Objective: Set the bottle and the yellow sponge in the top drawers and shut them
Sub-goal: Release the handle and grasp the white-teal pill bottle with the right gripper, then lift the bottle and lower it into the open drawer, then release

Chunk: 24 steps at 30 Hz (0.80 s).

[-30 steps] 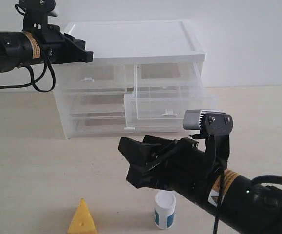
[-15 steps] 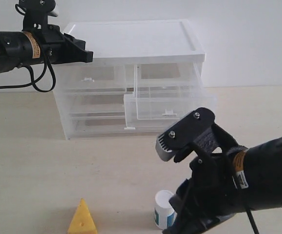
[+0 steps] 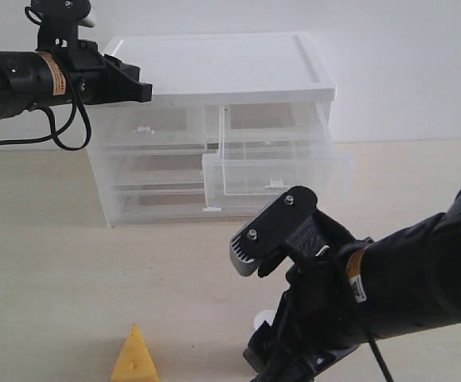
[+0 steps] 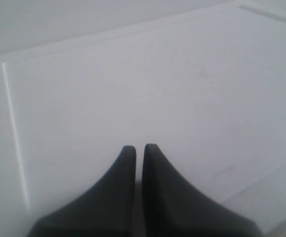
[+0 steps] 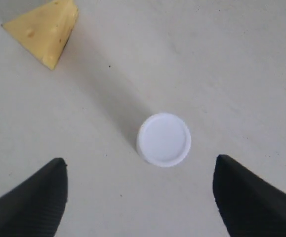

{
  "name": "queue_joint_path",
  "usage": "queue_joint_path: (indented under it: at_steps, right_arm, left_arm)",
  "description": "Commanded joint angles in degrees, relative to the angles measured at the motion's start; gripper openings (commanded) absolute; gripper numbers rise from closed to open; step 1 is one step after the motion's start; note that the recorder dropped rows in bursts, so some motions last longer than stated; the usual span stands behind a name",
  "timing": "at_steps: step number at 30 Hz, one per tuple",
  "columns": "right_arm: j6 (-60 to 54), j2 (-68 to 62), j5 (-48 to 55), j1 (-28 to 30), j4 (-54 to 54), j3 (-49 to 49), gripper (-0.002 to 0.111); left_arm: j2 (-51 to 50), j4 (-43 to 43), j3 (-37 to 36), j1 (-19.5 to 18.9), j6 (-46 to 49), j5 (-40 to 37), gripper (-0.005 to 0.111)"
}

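- Bottle (image 5: 163, 139): stands upright on the table (image 3: 39, 263), front-centre. Right wrist cam looks straight down on its white cap. In the ext. view only a sliver of cap shows (image 3: 263, 318); the right arm hides the rest.
- Right gripper (image 5: 140, 159): over the bottle, pointing down, jaws spread wide. Cap sits between the two dark fingers (image 5: 39, 197) w/ bare table showing on both sides. No contact, nothing held.
- Yellow sponge (image 3: 134, 356): wedge standing point-up on the table, left of the bottle and apart from it, near the front edge. Also shows in the right wrist cam (image 5: 44, 32), outside the jaws.
- Top drawers: right one (image 3: 278, 171) is pulled out toward the front and looks empty. Left one (image 3: 154, 127) is pushed in flush, small white handle visible. Neither bottle nor sponge is inside.
- Cabinet (image 3: 222, 64): clear body, white top, at the back of the table, well behind both items. The two full-width drawers below look shut.
- Left gripper (image 4: 139, 148): up at the cabinet's top-left corner in the ext. view (image 3: 138, 89). Fingers pressed nearly together, just a thin slit, nothing gripped. The white cabinet top fills the left wrist cam; can't tell if the tips touch it.
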<state>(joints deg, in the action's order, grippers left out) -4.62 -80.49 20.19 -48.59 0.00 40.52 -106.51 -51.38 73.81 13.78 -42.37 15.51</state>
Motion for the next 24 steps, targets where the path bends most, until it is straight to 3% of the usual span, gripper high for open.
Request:
queue_joint_path:
  at_steps: [1, 15, 18, 20, 23, 24]
  right_arm:
    - [-0.47, -4.83, -3.23, 0.09, 0.94, 0.22, 0.073]
    - [-0.36, -14.83, -13.87, 0.09, 0.71, 0.22, 0.07]
    - [-0.36, -15.62, -15.48, 0.09, 0.71, 0.22, 0.055]
    - [-0.36, -15.91, -15.61, 0.09, 0.71, 0.22, 0.038]
    - [-1.37, -16.04, -14.85, 0.09, 0.71, 0.22, 0.002]
    - [-1.52, -16.04, -14.74, 0.09, 0.71, 0.22, 0.0]
  left_arm:
    - [-0.9, -0.91, -0.53, 0.27, -0.11, -2.26, 0.004]
    - [-0.9, -0.89, -0.53, 0.27, -0.11, -3.6, 0.004]
    - [-0.9, -0.89, -0.53, 0.27, -0.11, -3.6, 0.004]
    - [-0.9, -0.89, -0.53, 0.27, -0.11, -3.6, 0.004]
    - [-0.9, -0.89, -0.53, 0.27, -0.11, -3.6, 0.004]
    - [-0.9, -0.89, -0.53, 0.27, -0.11, -3.6, 0.004]
